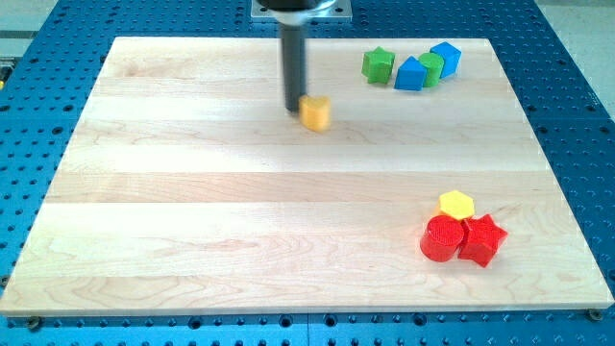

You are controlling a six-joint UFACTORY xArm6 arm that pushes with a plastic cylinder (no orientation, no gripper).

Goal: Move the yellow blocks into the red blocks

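Yellow heart (315,112) sits touching my tip (294,111), just to the tip's right in the view. Being a bare rod, the tip has no jaws to open or clench. Far toward the view's bottom right, a yellow hexagon (457,204) rests against a red cylinder (441,238) and a red star (482,239). Right of the tip, near the view's top of the wooden board (192,211), cluster a green star (378,65), blue block (410,74), green block (431,67) and second blue block (446,57).

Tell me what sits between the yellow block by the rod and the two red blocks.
Nothing: the camera view shows bare wood from the yellow heart, next to my tip, down to the red cylinder and red star. The yellow hexagon already touches them.
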